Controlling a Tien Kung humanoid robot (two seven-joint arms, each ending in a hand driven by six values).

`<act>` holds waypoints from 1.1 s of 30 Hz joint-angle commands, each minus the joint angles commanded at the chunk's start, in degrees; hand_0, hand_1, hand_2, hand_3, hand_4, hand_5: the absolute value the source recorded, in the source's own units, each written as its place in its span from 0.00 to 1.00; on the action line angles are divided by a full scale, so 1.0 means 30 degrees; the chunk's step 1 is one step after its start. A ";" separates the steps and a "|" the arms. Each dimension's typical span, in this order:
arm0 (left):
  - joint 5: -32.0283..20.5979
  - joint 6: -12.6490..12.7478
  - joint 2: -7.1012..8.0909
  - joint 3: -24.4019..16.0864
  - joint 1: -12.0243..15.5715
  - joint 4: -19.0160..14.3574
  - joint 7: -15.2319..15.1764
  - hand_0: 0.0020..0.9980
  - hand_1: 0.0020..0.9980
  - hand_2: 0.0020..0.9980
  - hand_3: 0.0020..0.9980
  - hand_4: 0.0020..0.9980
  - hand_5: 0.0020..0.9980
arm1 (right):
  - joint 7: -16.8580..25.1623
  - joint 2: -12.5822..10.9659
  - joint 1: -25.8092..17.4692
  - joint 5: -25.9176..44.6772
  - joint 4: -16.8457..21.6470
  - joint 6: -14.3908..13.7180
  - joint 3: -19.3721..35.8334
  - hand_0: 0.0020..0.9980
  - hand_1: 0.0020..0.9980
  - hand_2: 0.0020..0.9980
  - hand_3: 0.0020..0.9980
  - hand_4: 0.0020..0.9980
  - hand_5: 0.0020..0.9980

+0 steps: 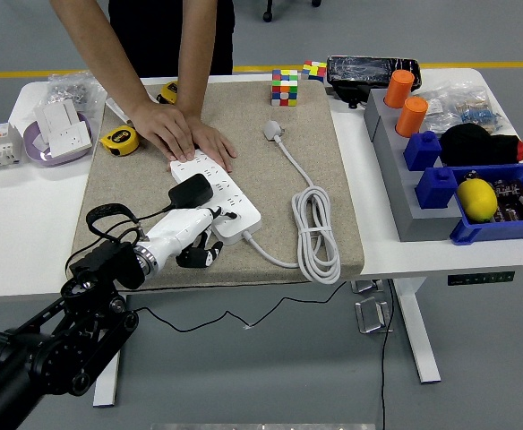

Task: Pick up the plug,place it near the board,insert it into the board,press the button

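The robot's white-shelled left hand (190, 235) lies at the near end of the long white power strip board (215, 192), its dark fingers (201, 254) curled downward and holding nothing, with the black plug (190, 190) seated on the board just beyond it. A person's two hands (183, 134) press flat on the board's far end, on the beige felt mat (324, 188) that covers the white desk (15, 224). The board's white cable (317, 235) lies coiled to the right.

1. Person (154, 36): cut off by top edge, only arms and torso show.
2. Board (215, 193): far end hidden under person's hands (185, 136).
3. Left hand (190, 235): fingertips partly hidden beneath, contact w/ board unclear.
4. Left arm (55, 345): cut off bottom-left.
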 joint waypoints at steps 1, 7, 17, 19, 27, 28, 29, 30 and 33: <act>0.0000 0.0033 0.0001 -0.0117 0.0054 -0.0197 -0.0009 0.19 0.04 0.16 0.80 0.51 0.00 | 0.0003 0.0004 -0.0002 -0.0010 0.0004 -0.0001 0.0008 0.81 0.77 0.75 0.78 1.00 1.00; 0.0000 -0.0217 0.0157 -0.0549 0.0350 -0.1777 0.0055 0.19 0.04 0.16 0.80 0.50 0.00 | -0.0019 0.0015 -0.0025 -0.0020 0.0016 0.0003 -0.0015 0.81 0.77 0.75 0.78 1.00 1.00; -0.1177 -0.0026 0.0068 -0.2331 0.0854 -0.4967 -0.0166 0.19 0.04 0.15 0.61 0.54 0.00 | -0.0035 0.0023 -0.0130 0.0019 0.0014 -0.0029 -0.0101 0.81 0.77 0.75 0.78 1.00 1.00; -0.2791 -0.0275 0.0031 -0.2748 0.0885 -0.5383 -0.0144 0.19 0.04 0.15 0.61 0.54 0.00 | -0.0035 0.0044 -0.0139 0.0027 0.0016 -0.0026 -0.0132 0.81 0.77 0.75 0.78 1.00 1.00; -0.9246 -0.1294 -0.0051 -0.4158 0.0507 -0.5090 0.0217 0.32 0.38 0.39 0.51 0.74 0.00 | -0.0027 0.0077 -0.0055 0.0038 0.0030 -0.0022 -0.0130 0.81 0.77 0.75 0.78 1.00 1.00; -0.9991 -0.1397 -0.0064 -0.4271 0.0460 -0.4960 0.0259 0.32 0.38 0.39 0.51 0.74 0.00 | -0.0028 0.0077 -0.0048 0.0039 0.0029 -0.0022 -0.0130 0.81 0.77 0.75 0.78 1.00 1.00; -1.0860 -0.1634 -0.0110 -0.4550 0.0384 -0.4655 0.0341 0.32 0.38 0.39 0.51 0.74 0.00 | -0.0031 0.0073 -0.0027 0.0058 0.0025 -0.0025 -0.0147 0.81 0.77 0.75 0.78 1.00 1.00; -1.1605 -0.1784 -0.0143 -0.4714 0.0335 -0.4459 0.0385 0.32 0.38 0.39 0.51 0.74 0.00 | -0.0028 0.0070 -0.0024 0.0049 0.0029 -0.0028 -0.0119 0.81 0.77 0.75 0.78 1.00 1.00; -1.4088 -0.2221 -0.0228 -0.5146 0.0085 -0.3723 0.0509 0.73 0.80 0.68 0.59 0.80 0.06 | -0.0043 0.0073 -0.0021 0.0096 0.0020 -0.0023 -0.0151 0.81 0.77 0.75 0.78 1.00 1.00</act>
